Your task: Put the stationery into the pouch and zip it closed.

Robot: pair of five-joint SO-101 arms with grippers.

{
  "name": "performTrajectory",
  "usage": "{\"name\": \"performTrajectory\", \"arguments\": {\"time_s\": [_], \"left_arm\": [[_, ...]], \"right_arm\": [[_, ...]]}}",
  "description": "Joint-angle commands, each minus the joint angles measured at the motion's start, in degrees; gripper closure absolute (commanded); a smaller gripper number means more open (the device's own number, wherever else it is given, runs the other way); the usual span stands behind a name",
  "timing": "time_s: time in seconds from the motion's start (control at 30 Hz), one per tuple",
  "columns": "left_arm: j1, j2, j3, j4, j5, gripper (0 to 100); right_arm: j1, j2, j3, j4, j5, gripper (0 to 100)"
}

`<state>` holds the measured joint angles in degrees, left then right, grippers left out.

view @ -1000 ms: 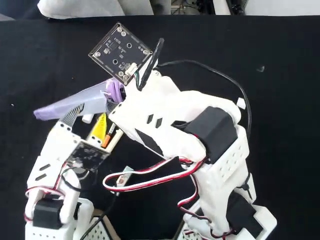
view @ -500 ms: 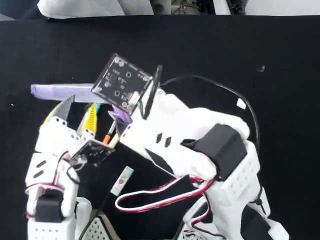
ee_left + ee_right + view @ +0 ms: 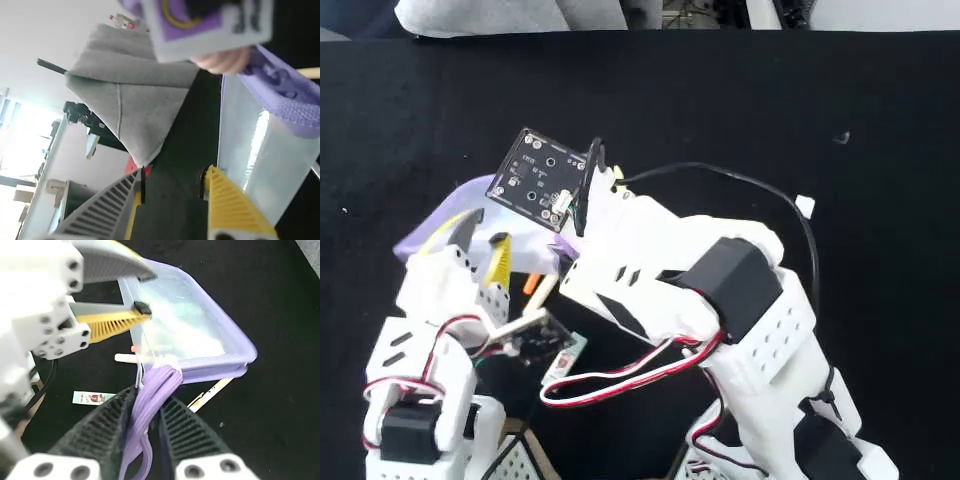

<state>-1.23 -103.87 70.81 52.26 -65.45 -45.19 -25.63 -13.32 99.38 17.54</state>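
Pouch (image 3: pixel 450 215) swings back toward both arms.
Right hand (image 3: pixel 150 396) clamps the pouch's purple end; left hand (image 3: pixel 173 172) gapes apart at its edge.

You have a frosted, see-through plastic pouch (image 3: pixel 185 335) with violet edging and a violet strap. The flat table (image 3: pixel 820 100) is plain black. Your left gripper (image 3: pixel 172 177) has one grey ribbed finger and one yellow; your right gripper (image 3: pixel 150 395) has black ribbed fingers.

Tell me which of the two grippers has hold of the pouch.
The right gripper: its black fingers are shut on a purple strap of the pouch. The left gripper, yellow and grey, stands open beside the pouch.
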Motion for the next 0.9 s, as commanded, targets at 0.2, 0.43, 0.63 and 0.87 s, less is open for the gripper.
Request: {"name": "performTrajectory", "arguments": {"time_s": [0.2,0.43,0.63,0.87], "left_arm": [[-2.0,-0.5,-7.2,13.2,6.8,80],[0.4,-0.4,-6.5,13.5,3.3,80],[1.9,-0.4,-6.4,17.4,8.1,80],[1.6,-0.4,-6.4,16.8,7.8,80]], "right_arm": [[4.8,-4.4,-1.5,-5.3,-2.3,98.7],[4.9,-4.7,-1.5,-4.3,-2.3,98.7],[5.1,-4.7,-1.5,-5.3,-2.7,98.7],[5.0,-4.7,-4.0,-5.6,-3.6,98.7]]}}
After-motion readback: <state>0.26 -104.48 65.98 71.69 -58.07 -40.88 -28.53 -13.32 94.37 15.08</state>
